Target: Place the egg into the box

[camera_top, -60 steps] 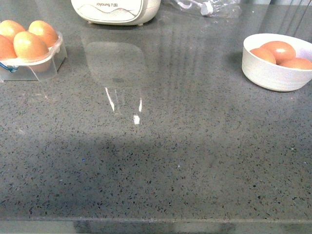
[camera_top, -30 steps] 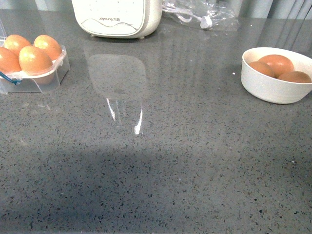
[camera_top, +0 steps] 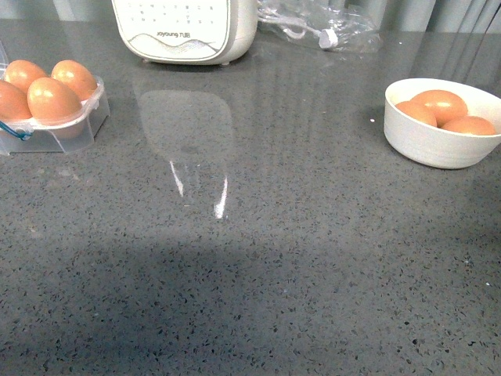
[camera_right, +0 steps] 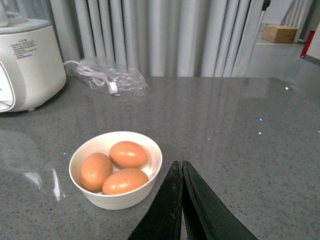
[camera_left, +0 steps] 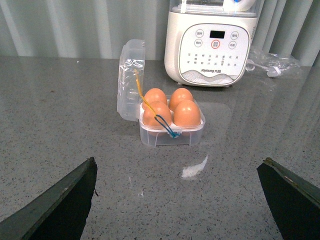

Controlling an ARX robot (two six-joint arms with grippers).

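The clear box [camera_top: 74, 129] stands at the far left of the grey counter with several orange-brown eggs [camera_top: 52, 98] in its cups. In the left wrist view the box [camera_left: 150, 135] has its lid up and a blue bit at its front edge, with eggs [camera_left: 187, 113] inside. Three more eggs [camera_top: 442, 104] lie in a white bowl [camera_top: 427, 141] at the right, also in the right wrist view [camera_right: 128, 154]. My left gripper [camera_left: 177, 172] is open and empty, short of the box. My right gripper [camera_right: 181, 165] is shut and empty beside the bowl [camera_right: 122, 200]. Neither arm shows in the front view.
A white Joyoung appliance [camera_top: 184, 31] stands at the back of the counter. A clear plastic bag with a cable [camera_top: 325, 23] lies to its right. Grey curtains hang behind the counter [camera_right: 175, 35].
The front view has shifted: the box, bowl and appliance sit slightly lower and more of the appliance's panel shows. The eggs have not moved.
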